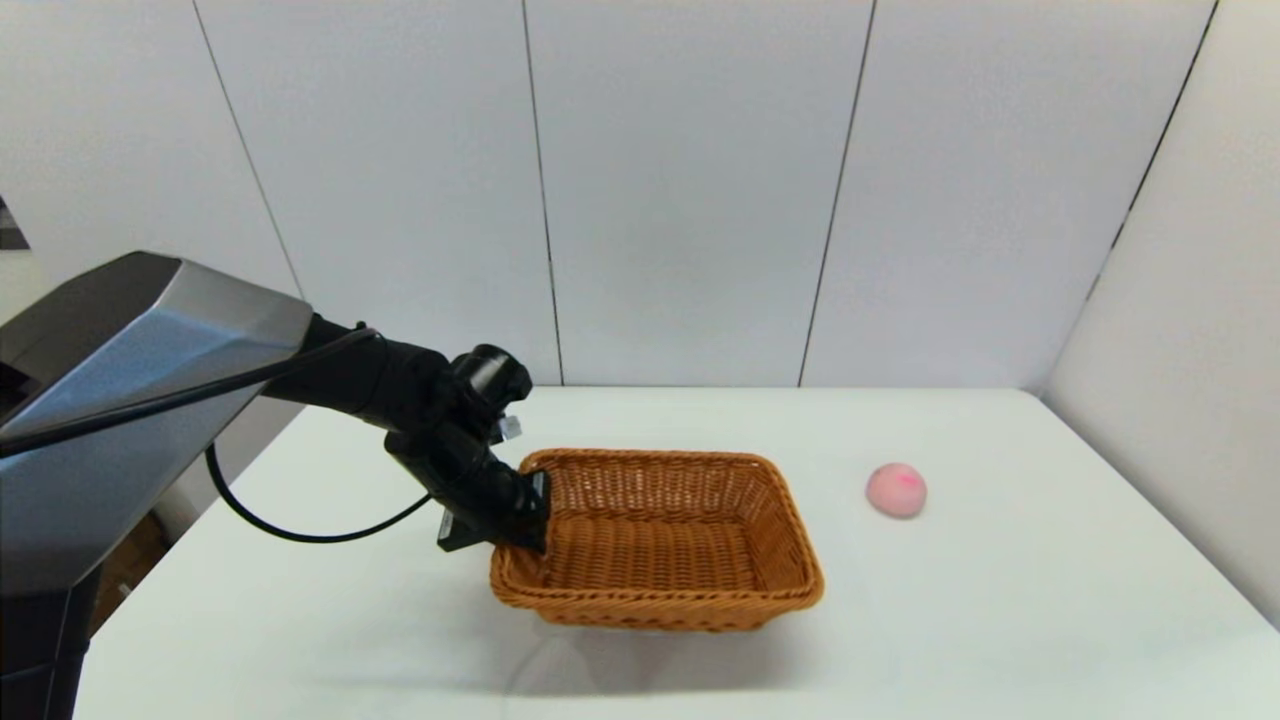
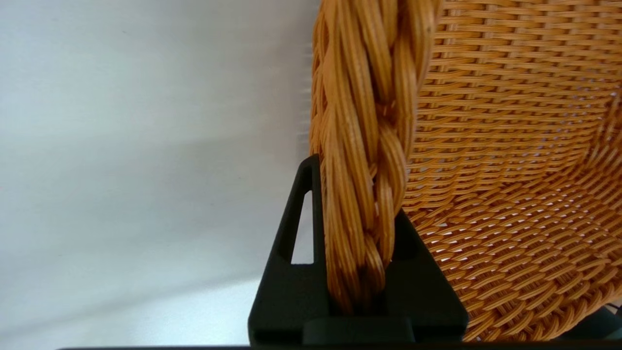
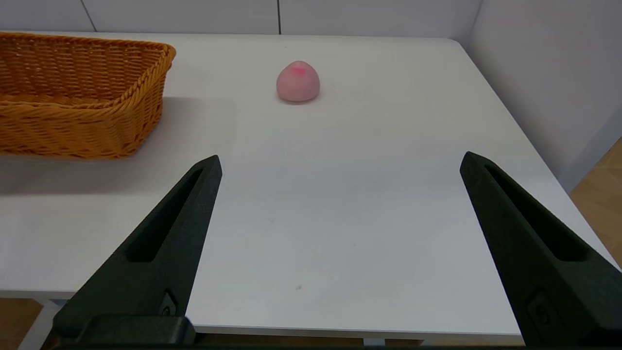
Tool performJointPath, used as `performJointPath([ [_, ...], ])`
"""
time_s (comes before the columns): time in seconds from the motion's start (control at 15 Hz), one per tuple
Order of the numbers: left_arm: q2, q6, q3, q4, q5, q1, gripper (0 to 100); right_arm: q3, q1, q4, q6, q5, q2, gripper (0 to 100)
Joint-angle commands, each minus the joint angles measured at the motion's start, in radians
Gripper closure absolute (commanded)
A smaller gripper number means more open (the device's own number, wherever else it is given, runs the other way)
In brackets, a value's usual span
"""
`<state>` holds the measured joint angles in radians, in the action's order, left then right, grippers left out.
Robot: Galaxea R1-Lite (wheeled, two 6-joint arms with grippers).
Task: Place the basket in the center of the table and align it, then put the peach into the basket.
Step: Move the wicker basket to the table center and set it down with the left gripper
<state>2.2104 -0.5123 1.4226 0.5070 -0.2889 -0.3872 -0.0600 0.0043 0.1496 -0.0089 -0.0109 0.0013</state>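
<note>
The orange-brown wicker basket (image 1: 660,540) sits near the middle of the white table (image 1: 1000,620), slightly left of centre. My left gripper (image 1: 525,520) is shut on the basket's left braided rim (image 2: 364,146), one finger outside the wall and one inside. The pink peach (image 1: 896,490) rests on the table to the right of the basket, apart from it. In the right wrist view the peach (image 3: 298,81) lies well ahead of my right gripper (image 3: 340,163), which hangs open above the table's near edge, with the basket (image 3: 77,92) off to one side.
White wall panels (image 1: 690,190) close the back and right sides of the table. A black cable (image 1: 300,530) loops from my left arm over the table's left part. The table's right edge (image 3: 549,160) drops to a wooden floor.
</note>
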Motion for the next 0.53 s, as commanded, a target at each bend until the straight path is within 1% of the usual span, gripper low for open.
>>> performJointPath([
  [0.07, 0.012, -0.026, 0.007, 0.001, 0.022, 0.001, 0, 0.000, 0.000, 0.001, 0.000, 0.000, 0.002, 0],
  [0.33, -0.020, -0.018, 0.010, 0.008, 0.024, 0.028, 0, 0.000, 0.000, 0.001, 0.000, 0.000, 0.002, 0],
  [0.4, -0.038, -0.017, 0.009, 0.010, 0.024, 0.045, 0, 0.000, 0.000, 0.001, 0.000, 0.000, 0.002, 0],
  [0.53, -0.086, 0.008, 0.006, 0.011, 0.024, 0.116, 0, 0.000, 0.000, 0.001, 0.000, 0.000, 0.003, 0],
])
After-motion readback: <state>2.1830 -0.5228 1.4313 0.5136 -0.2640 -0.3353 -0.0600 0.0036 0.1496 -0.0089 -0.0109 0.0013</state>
